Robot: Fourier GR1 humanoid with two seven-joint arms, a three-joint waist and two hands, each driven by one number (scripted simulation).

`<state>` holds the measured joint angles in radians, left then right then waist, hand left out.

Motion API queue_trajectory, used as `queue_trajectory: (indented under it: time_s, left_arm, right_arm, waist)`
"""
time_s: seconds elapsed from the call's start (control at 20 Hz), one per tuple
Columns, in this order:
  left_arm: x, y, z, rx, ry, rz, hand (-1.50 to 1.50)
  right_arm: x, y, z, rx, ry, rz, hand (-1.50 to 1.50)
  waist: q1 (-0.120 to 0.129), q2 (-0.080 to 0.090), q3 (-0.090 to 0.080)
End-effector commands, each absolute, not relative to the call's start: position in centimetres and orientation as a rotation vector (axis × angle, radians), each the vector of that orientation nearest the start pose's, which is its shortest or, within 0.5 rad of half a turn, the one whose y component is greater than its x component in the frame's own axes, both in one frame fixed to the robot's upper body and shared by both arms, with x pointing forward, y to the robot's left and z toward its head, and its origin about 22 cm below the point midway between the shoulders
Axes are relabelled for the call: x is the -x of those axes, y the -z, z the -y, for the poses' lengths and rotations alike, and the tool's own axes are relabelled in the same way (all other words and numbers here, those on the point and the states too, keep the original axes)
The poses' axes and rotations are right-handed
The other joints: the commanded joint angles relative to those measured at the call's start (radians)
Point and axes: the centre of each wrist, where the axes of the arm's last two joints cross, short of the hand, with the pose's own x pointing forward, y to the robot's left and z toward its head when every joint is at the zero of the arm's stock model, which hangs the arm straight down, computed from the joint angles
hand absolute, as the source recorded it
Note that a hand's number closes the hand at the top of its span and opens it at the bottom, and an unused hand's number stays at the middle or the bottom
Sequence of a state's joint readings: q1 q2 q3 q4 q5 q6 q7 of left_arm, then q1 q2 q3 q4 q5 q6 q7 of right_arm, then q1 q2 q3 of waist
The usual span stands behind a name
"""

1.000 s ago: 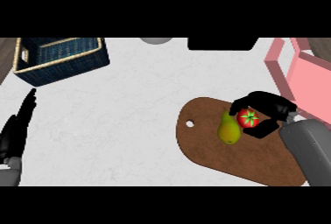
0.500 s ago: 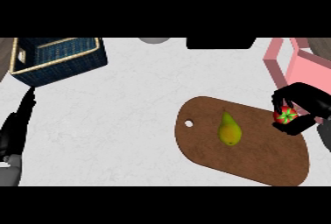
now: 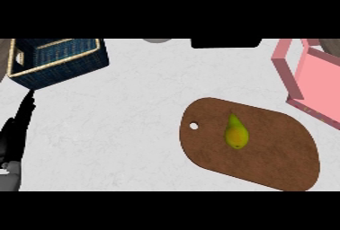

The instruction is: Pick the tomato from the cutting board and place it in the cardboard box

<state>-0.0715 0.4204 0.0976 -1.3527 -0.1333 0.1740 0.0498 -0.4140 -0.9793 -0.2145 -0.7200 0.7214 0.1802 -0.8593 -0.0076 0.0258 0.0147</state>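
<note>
The brown oval cutting board (image 3: 272, 152) lies at the right of the white counter, with a yellow-green pear (image 3: 235, 133) on its left half. No tomato shows anywhere in the head view. An open pink box (image 3: 289, 71) stands at the upper right, partly cut off by the edge, and its inside is mostly out of sight. My right hand is out of the picture. Against the left edge rests my left hand (image 3: 16, 134), open with its fingers pointing up, far from the board.
A dark blue woven basket (image 3: 61, 63) sits at the upper left. A black object (image 3: 225, 42) and a small grey round thing (image 3: 157, 40) lie along the counter's far edge. White counter spreads between basket and board.
My right hand, curled round the tomato, rose off the board, moved right toward the pink box, and has left the view with the tomato. The pear and left hand stayed put.
</note>
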Motion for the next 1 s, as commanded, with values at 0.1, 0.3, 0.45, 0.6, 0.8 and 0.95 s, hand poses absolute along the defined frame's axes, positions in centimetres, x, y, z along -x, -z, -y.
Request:
queue_trajectory:
  time_s: [0.1, 0.3, 0.45, 0.6, 0.8, 0.95]
  left_arm:
    - [-25.6, -1.5, -36.2, -0.637, 0.189, 1.389, 0.0]
    - [-26.4, -1.9, -35.1, -0.609, 0.208, 1.398, 0.0]
    - [-26.8, -2.9, -35.4, -0.61, 0.243, 1.42, 0.0]
    - [-27.4, -2.8, -34.5, -0.626, 0.235, 1.421, 0.0]
    - [-27.5, -2.4, -34.3, -0.599, 0.253, 1.412, 0.0]
    - [-27.5, -1.6, -34.0, -0.613, 0.263, 1.41, 0.0]
  right_arm:
    - [-24.0, -19.4, 59.4, 1.018, -1.129, 1.683, 1.5]
    - [-23.7, -19.2, 59.8, 1.002, -1.136, 1.793, 1.5]
    - [-23.7, -20.6, 60.1, 0.964, -1.125, 1.83, 1.5]
    - [-24.0, -20.8, 60.0, 0.869, -1.094, 1.863, 1.5]
    - [-25.3, -21.2, 59.4, 0.747, -1.025, 1.914, 1.5]
    - [-26.5, -22.4, 58.8, 0.713, -0.973, 1.895, 1.5]
  waist:
    - [0.018, -0.005, 0.0]
    - [0.039, 0.0, 0.001]
    - [0.057, -0.003, -0.002]
    - [0.059, 0.0, -0.002]
    - [0.066, -0.005, -0.007]
    - [0.08, -0.001, -0.009]
